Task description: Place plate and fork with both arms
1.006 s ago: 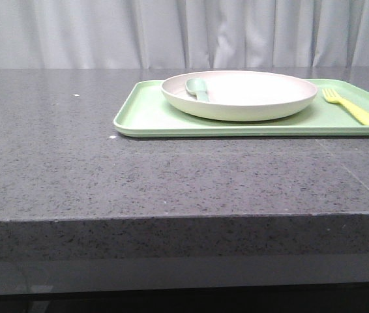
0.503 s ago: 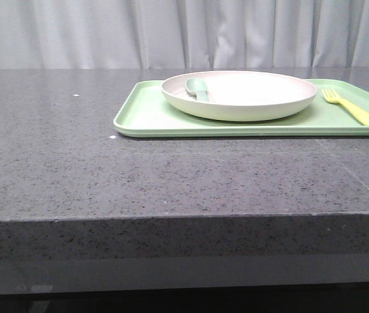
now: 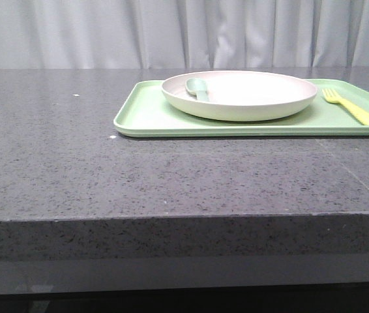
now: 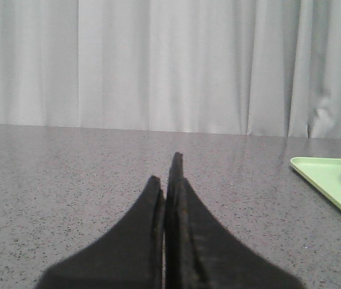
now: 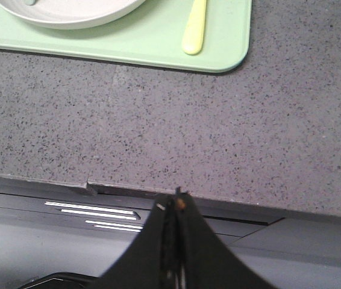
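The cream-white plate (image 3: 239,95) sits on a light green tray (image 3: 148,117) at the back right of the grey stone table. The yellow fork (image 3: 352,107) lies on the tray just right of the plate, tines away from me. In the right wrist view the fork (image 5: 194,27) and the plate (image 5: 68,13) show beyond the table edge. My right gripper (image 5: 173,201) is shut and empty, hanging off the table's front edge. My left gripper (image 4: 165,168) is shut and empty, low over bare table left of the tray (image 4: 327,183). Neither arm shows in the front view.
A pale green spoon (image 3: 197,87) lies inside the plate on its left side. White curtains (image 3: 184,32) hang behind the table. The table's front edge (image 3: 171,218) has a chipped corner at the right. Bare stone spreads left and in front of the tray.
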Robot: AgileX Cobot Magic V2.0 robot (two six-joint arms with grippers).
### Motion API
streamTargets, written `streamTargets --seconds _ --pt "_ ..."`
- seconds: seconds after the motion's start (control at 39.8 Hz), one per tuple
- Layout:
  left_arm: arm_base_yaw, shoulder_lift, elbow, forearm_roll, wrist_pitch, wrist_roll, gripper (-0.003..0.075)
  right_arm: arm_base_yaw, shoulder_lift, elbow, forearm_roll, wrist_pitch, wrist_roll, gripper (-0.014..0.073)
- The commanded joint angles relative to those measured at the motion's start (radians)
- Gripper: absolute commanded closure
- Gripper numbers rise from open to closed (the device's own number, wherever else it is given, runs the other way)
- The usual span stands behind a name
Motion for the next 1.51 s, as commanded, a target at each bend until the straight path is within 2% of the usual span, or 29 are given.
streamTargets --seconds 0.0,0.4,0.45,0.58,0.8,0.85,1.01,1.13,1.48 --pt "-0.005 -0.021 0.003 -0.009 -0.086 -0.006 0.0738 0.000 0.001 -0.026 -0.001 -0.061 -0.007 0.0662" --pt "-0.005 -0.021 0.003 -0.009 -0.086 -0.006 0.0738 0.007 -0.018 -0.017 -0.001 -0.071 -0.007 0.0662" --pt "-0.005 -0.021 0.003 -0.009 -0.086 -0.006 0.0738 0.005 -0.052 0.000 -0.038 -0.094 -0.008 0.0662" --pt "-0.005 -0.019 0.003 -0.009 -0.084 -0.006 0.0738 -0.019 -0.178 0.127 -0.063 -0.282 -0.008 0.0662" --pt "-0.005 -0.019 0.003 -0.009 -0.084 -0.006 0.0738 -0.093 -0.447 0.541 -0.062 -0.732 -0.008 0.0661" --pt "-0.005 -0.019 0.003 -0.009 -0.084 -0.006 0.0738 -0.105 -0.499 0.613 -0.057 -0.790 -0.008 0.0661" --pt "-0.005 -0.019 0.003 -0.009 -0.084 -0.006 0.0738 -0.137 -0.598 0.760 -0.057 -0.944 -0.008 0.0661" --pt "-0.005 -0.019 0.003 -0.009 -0.084 -0.006 0.0738 -0.139 -0.606 0.841 -0.062 -1.132 -0.008 0.0661" --pt "-0.005 -0.019 0.003 -0.009 -0.084 -0.006 0.0738 -0.139 -0.608 0.836 -0.066 -1.167 -0.008 0.0661"
